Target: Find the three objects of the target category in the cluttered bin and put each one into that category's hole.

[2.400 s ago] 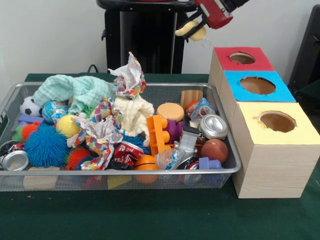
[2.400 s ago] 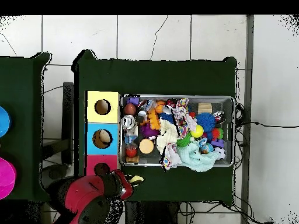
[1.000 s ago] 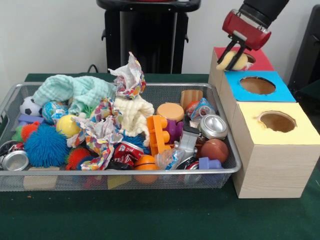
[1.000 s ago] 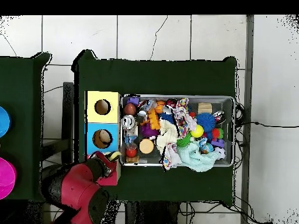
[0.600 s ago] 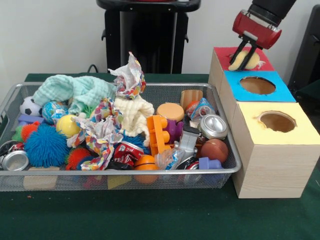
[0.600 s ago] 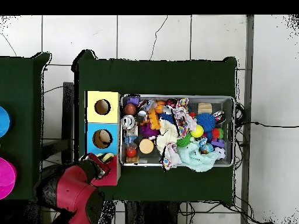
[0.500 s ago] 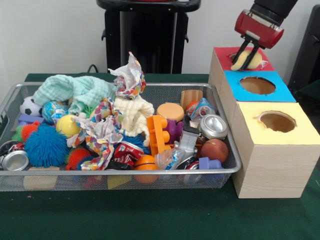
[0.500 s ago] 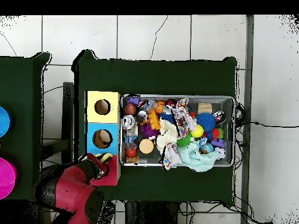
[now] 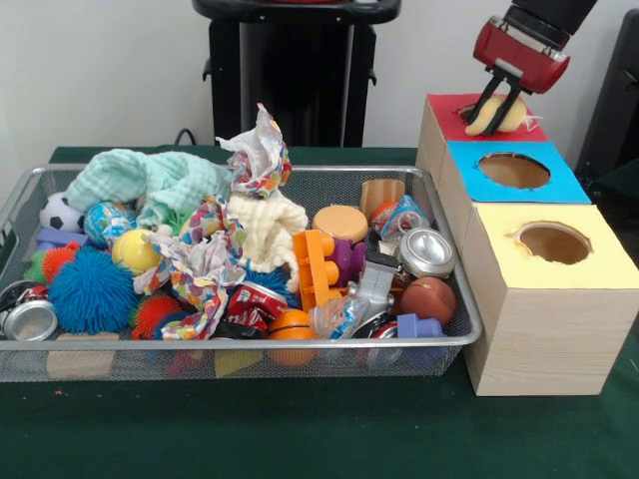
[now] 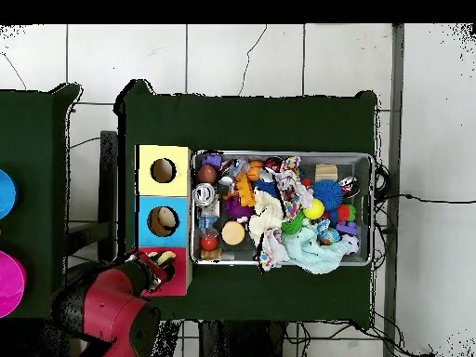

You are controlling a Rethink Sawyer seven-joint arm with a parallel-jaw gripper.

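Front view shows the gripper [image 9: 496, 108] clamped on a pale yellow soft object [image 9: 497, 117], holding it right over the hole of the red-topped box [image 9: 449, 122]. The step in hand looks like the drop-in; the next move calls for centring the object on the opening and letting go, since it seems nearly as wide as the hole and might catch on the rim. The blue-topped box [image 9: 559, 186] and yellow-topped box [image 9: 599, 267] stand alongside, clear of the arm. The wire bin [image 9: 451, 337] beside them holds cloths, balls, cans and blocks
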